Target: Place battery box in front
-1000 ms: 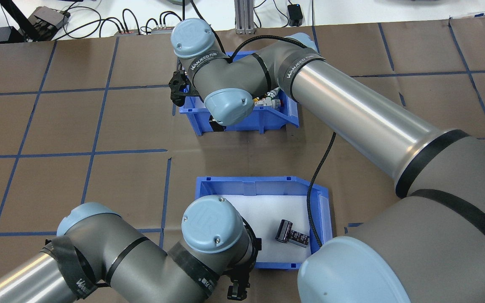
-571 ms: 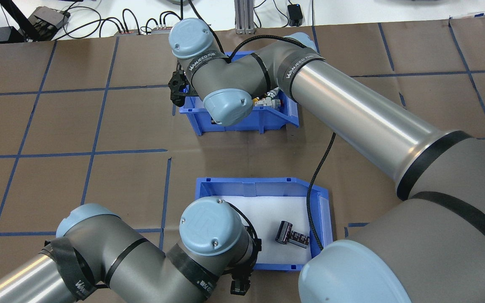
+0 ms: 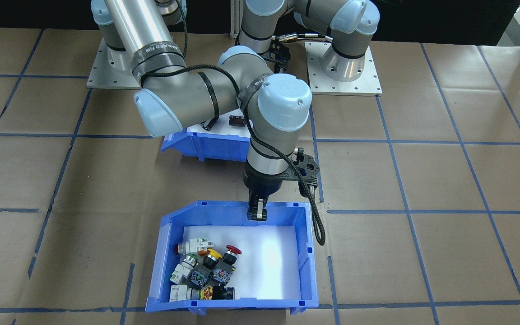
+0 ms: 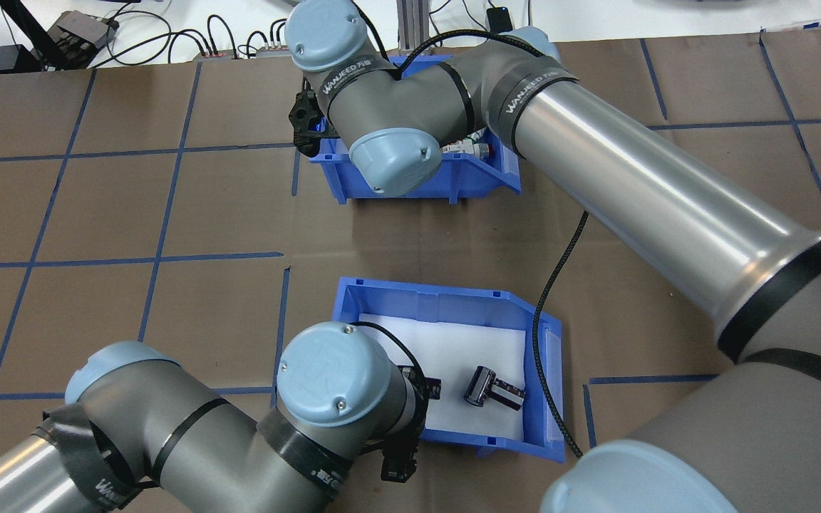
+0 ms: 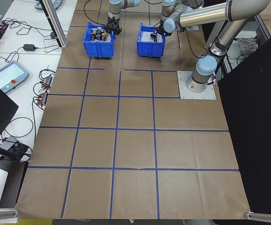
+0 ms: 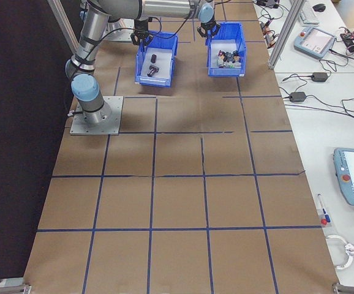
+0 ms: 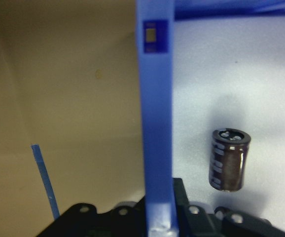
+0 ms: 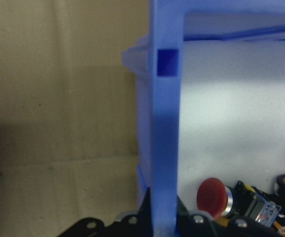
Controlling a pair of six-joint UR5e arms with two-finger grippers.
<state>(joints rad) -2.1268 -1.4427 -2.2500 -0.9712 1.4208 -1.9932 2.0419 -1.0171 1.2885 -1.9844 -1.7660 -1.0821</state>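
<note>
The battery box (image 4: pixel 425 292), a blue bin with a white foam liner, sits near the robot and lies slightly askew. Dark cylindrical batteries (image 4: pixel 483 388) lie on its foam. My left gripper (image 4: pixel 398 467) is shut on its near wall (image 7: pixel 156 123), and one battery (image 7: pixel 230 159) lies just inside. In the front-facing view the box (image 3: pixel 206 143) is half hidden behind my right arm. My right gripper (image 3: pixel 257 213) is shut on the rim of the switch bin (image 3: pixel 306 253), with that wall (image 8: pixel 164 138) between its fingers. In the overhead view my right wrist hides that gripper.
The switch bin (image 4: pixel 471 178) holds several colourful push buttons (image 3: pixel 203 271) heaped at one side. A black cable (image 4: pixel 553 285) hangs from my right arm over the battery box's right rim. Brown paper with blue tape lines covers the table around both bins.
My right arm has moved the switch bin away from the robot and a little to the right. My left gripper has shifted forward with the battery box, which has turned slightly.
</note>
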